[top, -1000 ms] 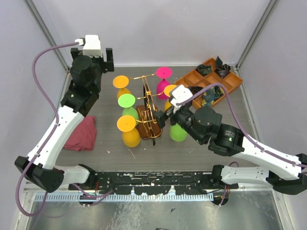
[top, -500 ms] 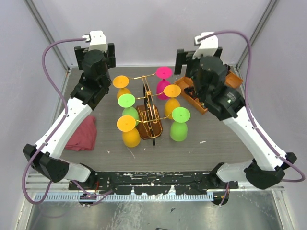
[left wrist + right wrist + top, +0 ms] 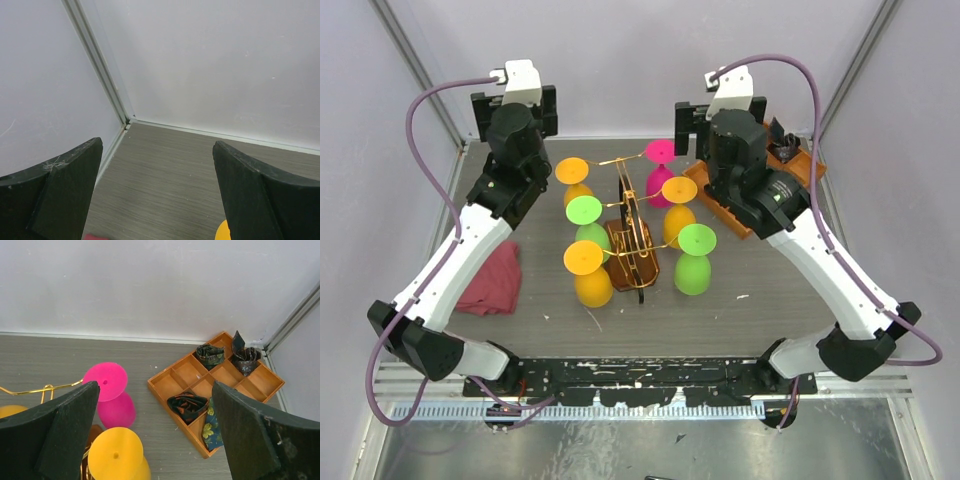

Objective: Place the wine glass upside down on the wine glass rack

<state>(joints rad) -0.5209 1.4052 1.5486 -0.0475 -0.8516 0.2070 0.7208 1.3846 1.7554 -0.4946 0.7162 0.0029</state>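
Note:
The wine glass rack [image 3: 632, 240], a dark brown wooden base with gold wire arms, stands mid-table. Several coloured wine glasses sit upside down around it, feet up: a green one [image 3: 695, 258] at its right, orange ones [image 3: 583, 258] and a pink one [image 3: 661, 152]. My left gripper [image 3: 514, 105] is raised at the back left and stands open and empty [image 3: 157, 150], facing the corner. My right gripper [image 3: 722, 115] is raised at the back right, open and empty [image 3: 156, 387]. Below it are the pink glass [image 3: 106, 382] and an orange glass [image 3: 116, 452].
An orange compartment tray [image 3: 804, 162] with folded dark cloths lies at the back right, partly under my right arm; its near corner [image 3: 159, 388] is close to the pink glass. A red cloth [image 3: 490, 280] lies at the left. Enclosure walls stand close behind both grippers.
My right arm has left the green glass beside the rack and swung up and back to the far right. My left arm shifted slightly right.

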